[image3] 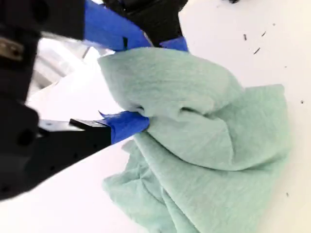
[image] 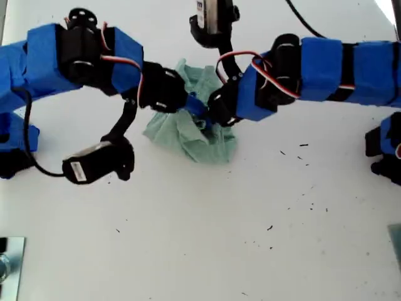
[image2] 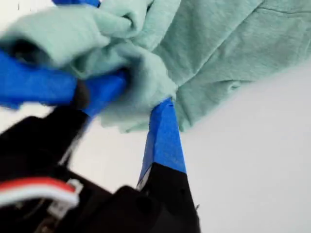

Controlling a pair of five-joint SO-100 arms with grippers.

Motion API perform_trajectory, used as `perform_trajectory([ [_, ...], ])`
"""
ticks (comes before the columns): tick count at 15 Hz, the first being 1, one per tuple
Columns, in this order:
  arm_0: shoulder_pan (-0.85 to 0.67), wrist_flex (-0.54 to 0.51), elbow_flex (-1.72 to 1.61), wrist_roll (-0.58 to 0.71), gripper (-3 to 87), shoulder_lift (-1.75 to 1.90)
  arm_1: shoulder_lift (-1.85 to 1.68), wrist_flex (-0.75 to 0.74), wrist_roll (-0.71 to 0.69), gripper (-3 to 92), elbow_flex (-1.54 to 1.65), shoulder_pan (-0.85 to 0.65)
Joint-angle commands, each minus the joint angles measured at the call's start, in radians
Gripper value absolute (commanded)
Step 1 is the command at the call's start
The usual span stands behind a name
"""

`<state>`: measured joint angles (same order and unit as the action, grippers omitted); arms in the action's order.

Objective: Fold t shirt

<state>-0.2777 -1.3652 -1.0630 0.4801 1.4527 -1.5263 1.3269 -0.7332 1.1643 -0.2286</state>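
The t shirt point(image: 194, 135) is a crumpled pale green heap on the white table point(image: 207, 238), just above the middle of the exterior view. Both grippers meet at its top. My first gripper point(image: 212, 113) comes in from the exterior view's right. In the first wrist view it point(image2: 138, 97) is part open and opening at a bunched fold of the t shirt point(image2: 228, 53). My second gripper point(image: 187, 103) reaches from the exterior view's left. It point(image3: 131, 82) is part open and opening at a thick roll of the t shirt point(image3: 209, 145), with the other arm's blue fingers just behind it.
Dark specks point(image: 301, 149) are scattered on the table towards the exterior view's right. A metal fitting point(image: 9, 263) sits at that view's lower left corner, and a black and blue arm base point(image: 385, 150) at its right edge.
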Motion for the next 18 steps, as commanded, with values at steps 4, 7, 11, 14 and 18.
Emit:
perform_trajectory([
  [4, -0.295, 0.037, -0.304, -0.005, 27.1, 0.345, -0.446, -0.163, 0.1, 38.4, 0.472, -0.394],
  [7, -0.365, 0.137, -0.609, 0.003, 27.2, 0.509, -0.917, -0.207, 0.104, 31.5, 0.943, -0.563],
  [11, -0.318, 0.341, -1.2, -0.049, 12.4, 1.019, -1.308, -0.081, 0.109, 26.2, 1.29, -0.479],
  [14, -0.066, 0.557, -1.767, -0.308, -0.1, 1.591, -1.552, -0.121, 0.204, 22.0, 1.626, -0.35],
  [18, 0.169, 0.413, -2.183, -0.614, 0.1, 2.114, -1.959, 0.011, 0.4, 13.0, 1.939, -0.206],
])
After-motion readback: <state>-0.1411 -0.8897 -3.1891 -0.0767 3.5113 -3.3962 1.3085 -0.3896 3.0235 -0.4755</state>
